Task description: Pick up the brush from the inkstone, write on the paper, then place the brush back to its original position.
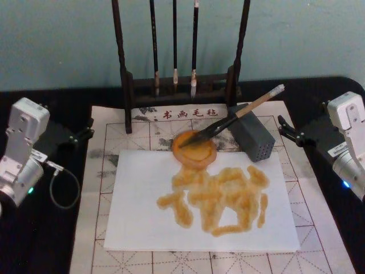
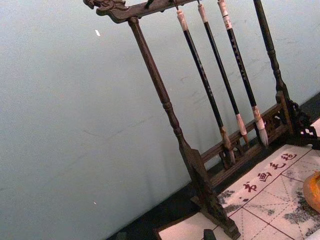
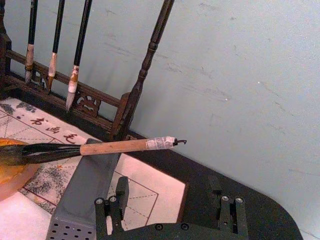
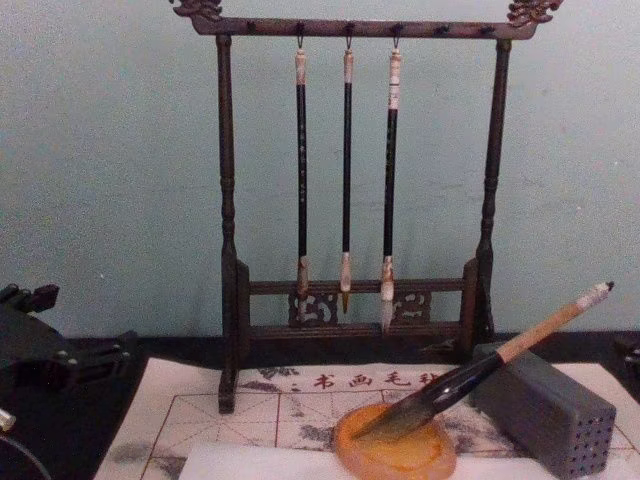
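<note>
Black counter [image 1: 34, 242]: brush [image 1: 236, 117] lies tuft in inkstone [image 1: 194, 155], frame centre, above stroke-marked paper [image 1: 142, 200]. Right end effector [image 1: 283, 128] spread wide, empty, at right edge; left end effector [image 1: 88, 130] parked opposite. Seems finished, so keep both clear of the shaft.

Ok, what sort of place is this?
Likely a tabletop calligraphy station: a wooden rack hung with thin brushes, a gridded practice mat, and the brush resting on the inkstone. The left gripper and right gripper sit parked at either side.
</note>
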### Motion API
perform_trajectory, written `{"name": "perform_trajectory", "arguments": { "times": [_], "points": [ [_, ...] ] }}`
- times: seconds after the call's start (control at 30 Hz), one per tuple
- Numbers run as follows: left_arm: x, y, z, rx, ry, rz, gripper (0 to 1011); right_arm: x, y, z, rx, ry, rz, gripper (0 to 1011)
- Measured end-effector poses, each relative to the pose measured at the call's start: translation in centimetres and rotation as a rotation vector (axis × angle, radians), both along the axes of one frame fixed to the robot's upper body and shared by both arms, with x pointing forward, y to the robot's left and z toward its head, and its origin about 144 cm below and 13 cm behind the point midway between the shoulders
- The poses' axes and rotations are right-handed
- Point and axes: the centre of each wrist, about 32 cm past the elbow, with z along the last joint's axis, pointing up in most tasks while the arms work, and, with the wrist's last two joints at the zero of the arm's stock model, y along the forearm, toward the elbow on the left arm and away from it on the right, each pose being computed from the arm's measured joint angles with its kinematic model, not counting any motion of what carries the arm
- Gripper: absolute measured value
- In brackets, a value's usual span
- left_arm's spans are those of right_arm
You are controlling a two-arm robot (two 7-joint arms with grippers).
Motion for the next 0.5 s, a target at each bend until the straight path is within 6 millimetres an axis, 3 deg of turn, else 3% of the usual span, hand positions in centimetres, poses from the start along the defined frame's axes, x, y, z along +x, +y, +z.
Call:
{"name": "perform_trajectory", "arguments": {
  "times": [0.5],
  "points": [
    [0.0,0.0,0.0,0.0,0.0,0.0,1001,0.0,0.0,0.0,-0.001,0.0,0.0,1003]
  ]
}}
